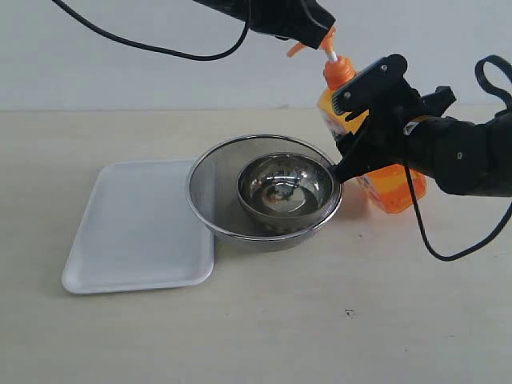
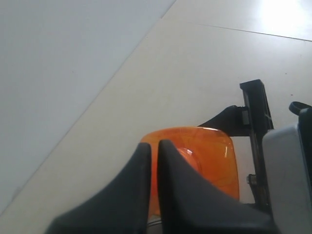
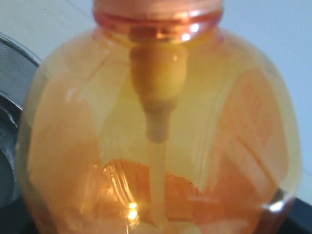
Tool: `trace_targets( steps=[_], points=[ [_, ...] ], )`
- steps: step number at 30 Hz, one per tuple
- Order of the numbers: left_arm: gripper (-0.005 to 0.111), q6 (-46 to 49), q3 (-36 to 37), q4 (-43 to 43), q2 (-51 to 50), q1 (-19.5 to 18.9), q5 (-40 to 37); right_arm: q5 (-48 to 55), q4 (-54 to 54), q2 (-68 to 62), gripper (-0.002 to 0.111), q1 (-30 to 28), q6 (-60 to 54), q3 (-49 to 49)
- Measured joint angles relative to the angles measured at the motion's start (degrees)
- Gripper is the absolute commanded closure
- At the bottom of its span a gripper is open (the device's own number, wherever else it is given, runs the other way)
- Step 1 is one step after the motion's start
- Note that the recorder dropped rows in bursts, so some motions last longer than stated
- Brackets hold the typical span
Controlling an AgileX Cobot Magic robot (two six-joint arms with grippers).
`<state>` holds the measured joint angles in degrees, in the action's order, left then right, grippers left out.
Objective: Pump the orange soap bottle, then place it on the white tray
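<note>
Orange soap bottle (image 1: 392, 188) leans beside the strainer (image 1: 210, 188), its pump end tipped over the steel bowl (image 1: 256, 184) nested inside. The white tray (image 1: 136, 228) lies on the strainer's other side, well apart from the bottle. The right gripper (image 1: 340, 136) is clamped round the labelled belly, and the left gripper (image 1: 314, 30) sits on top of the pump head (image 1: 296, 50). Whether the base touches the table (image 1: 320, 320) I cannot tell.

From the left wrist, the left gripper (image 2: 152, 144) has its two fingers pinched together with nothing between them, tips right over the bottle (image 2: 214, 156).

From the right wrist, the bottle (image 3: 234, 146) fills the picture — thin see-through plastic, liquid only in the lower part, a dip tube (image 3: 157, 161) down the middle. The fingers themselves show only at the two bottom corners here.

I'd judge it fairly light and bottom-heavy. The walls would give under a hard squeeze, and the smooth plastic could slip — more so if soapy. The broad belly looks the best hold; the pump neck would likely swivel.
</note>
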<state>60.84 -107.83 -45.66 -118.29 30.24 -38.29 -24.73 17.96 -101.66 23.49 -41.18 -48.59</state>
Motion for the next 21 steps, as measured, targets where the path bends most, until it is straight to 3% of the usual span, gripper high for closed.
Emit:
trace_targets(
  steps=[21],
  points=[
    [0.102,-0.5,0.0,0.7,-0.3,1.3,-0.1,0.0,0.2,0.0,0.108,-0.3,-0.1,0.1]
  ],
)
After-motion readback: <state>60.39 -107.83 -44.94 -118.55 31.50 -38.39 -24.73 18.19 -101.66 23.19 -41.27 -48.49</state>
